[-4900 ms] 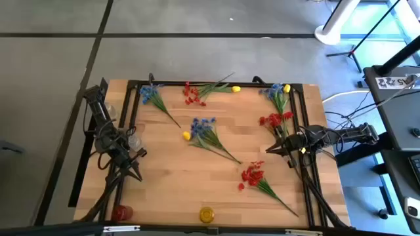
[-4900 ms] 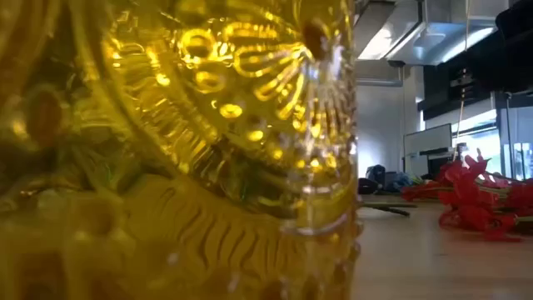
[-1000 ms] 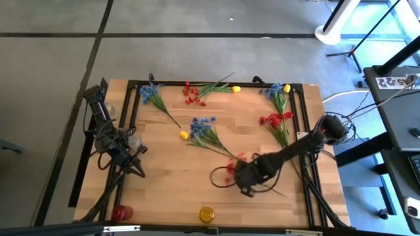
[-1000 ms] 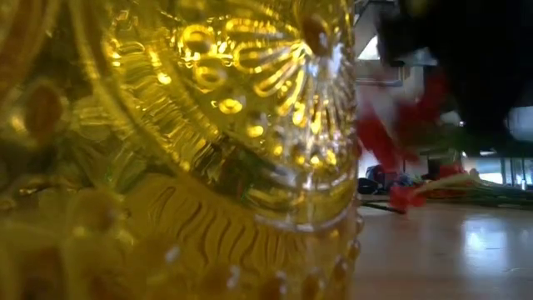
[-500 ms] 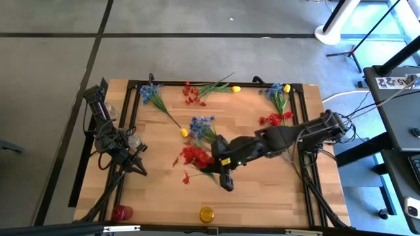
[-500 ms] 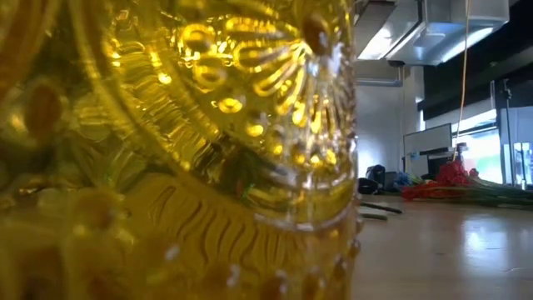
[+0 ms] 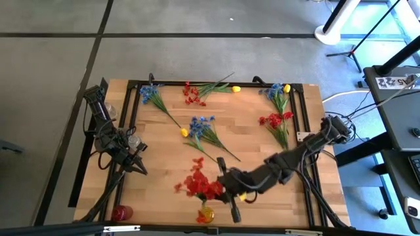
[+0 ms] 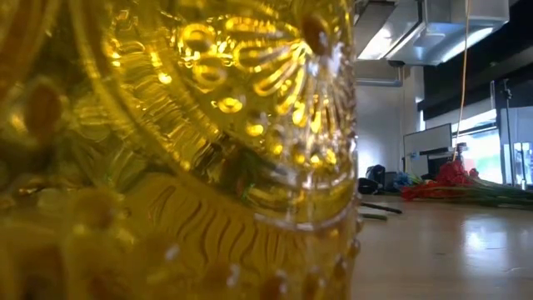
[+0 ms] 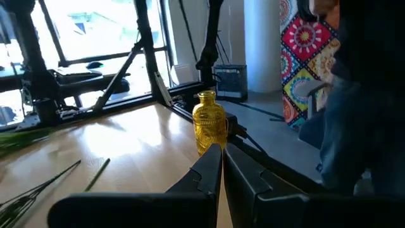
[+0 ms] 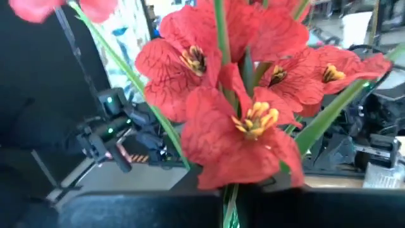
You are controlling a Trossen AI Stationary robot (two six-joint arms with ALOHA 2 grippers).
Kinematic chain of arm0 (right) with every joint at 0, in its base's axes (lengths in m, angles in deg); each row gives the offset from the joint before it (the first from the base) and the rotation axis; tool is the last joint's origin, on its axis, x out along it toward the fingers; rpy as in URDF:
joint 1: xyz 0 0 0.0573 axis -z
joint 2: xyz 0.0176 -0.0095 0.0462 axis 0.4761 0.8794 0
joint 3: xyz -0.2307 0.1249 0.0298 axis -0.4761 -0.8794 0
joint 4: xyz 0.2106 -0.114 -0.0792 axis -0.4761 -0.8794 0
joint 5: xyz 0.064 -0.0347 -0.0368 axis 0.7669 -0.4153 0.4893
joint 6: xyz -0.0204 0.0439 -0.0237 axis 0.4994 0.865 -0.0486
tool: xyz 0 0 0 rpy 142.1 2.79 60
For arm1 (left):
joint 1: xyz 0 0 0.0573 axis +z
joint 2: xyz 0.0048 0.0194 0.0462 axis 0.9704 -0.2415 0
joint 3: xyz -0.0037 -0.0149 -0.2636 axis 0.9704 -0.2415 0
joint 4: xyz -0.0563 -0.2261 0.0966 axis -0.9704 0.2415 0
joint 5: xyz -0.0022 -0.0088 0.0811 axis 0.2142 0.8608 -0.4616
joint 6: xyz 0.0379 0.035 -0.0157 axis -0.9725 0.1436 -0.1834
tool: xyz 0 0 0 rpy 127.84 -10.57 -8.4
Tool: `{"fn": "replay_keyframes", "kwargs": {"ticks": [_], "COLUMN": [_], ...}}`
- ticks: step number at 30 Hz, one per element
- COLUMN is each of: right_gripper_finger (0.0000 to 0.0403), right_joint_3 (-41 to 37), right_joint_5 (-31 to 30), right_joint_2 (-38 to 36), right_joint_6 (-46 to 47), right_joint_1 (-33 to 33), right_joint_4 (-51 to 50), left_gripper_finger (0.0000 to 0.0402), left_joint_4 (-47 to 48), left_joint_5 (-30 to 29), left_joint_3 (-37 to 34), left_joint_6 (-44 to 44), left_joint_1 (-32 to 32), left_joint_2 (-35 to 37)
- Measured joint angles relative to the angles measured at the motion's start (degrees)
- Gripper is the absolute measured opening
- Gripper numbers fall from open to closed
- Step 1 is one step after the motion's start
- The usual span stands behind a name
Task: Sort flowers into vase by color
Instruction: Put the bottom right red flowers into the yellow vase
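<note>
While the left gripper waits with its fingers pressed together at the table's left side, the right gripper reaches across the light wooden table toward its front edge, pinching the green stem of a red-bloomed artificial sprig. Its red blooms sit just above the yellow patterned glass vase, which fills most of the low view. A small red vase stands at the front left corner. Other red, blue and yellow sprigs lie scattered farther back.

A wooden table on grey floor; patterned cloth beyond.
</note>
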Motion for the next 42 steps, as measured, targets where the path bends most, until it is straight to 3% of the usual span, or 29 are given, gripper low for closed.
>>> {"fn": "replay_keyframes", "kwargs": {"ticks": [7,13,25,34,42], "right_gripper_finger": [0.0006,0.001,0.0013,0.0016,0.0026], "right_joint_3": [-3.96,-4.14,-4.14,-4.14,-4.14], "right_joint_5": [-6.83,-8.95,-7.92,-6.3,-8.87], "right_joint_2": [0.1,3.42,5.52,8.82,9.11], "right_joint_6": [0.39,1.44,1.6,-4.86,-5.77], "right_joint_1": [-4.06,-4.65,-4.77,-4.35,-3.2], "right_joint_4": [2.07,5.96,3.23,-0.45,-8.75], "left_gripper_finger": [0.0014,0.0014,0.0014,0.0014,0.0014], "left_joint_4": [-5.54,-23.5,-35.72,-43.25,-56.06], "left_joint_5": [-0.86,-0.67,-0.78,-0.78,1.72], "left_joint_3": [0.0,0.0,0.0,0.02,0.02], "left_joint_6": [7.28,19.14,19.27,18.0,1.64], "left_joint_1": [0.0,0.0,0.0,0.0,1.27], "left_joint_2": [-0.02,-0.02,-0.02,0.0,0.0]}}
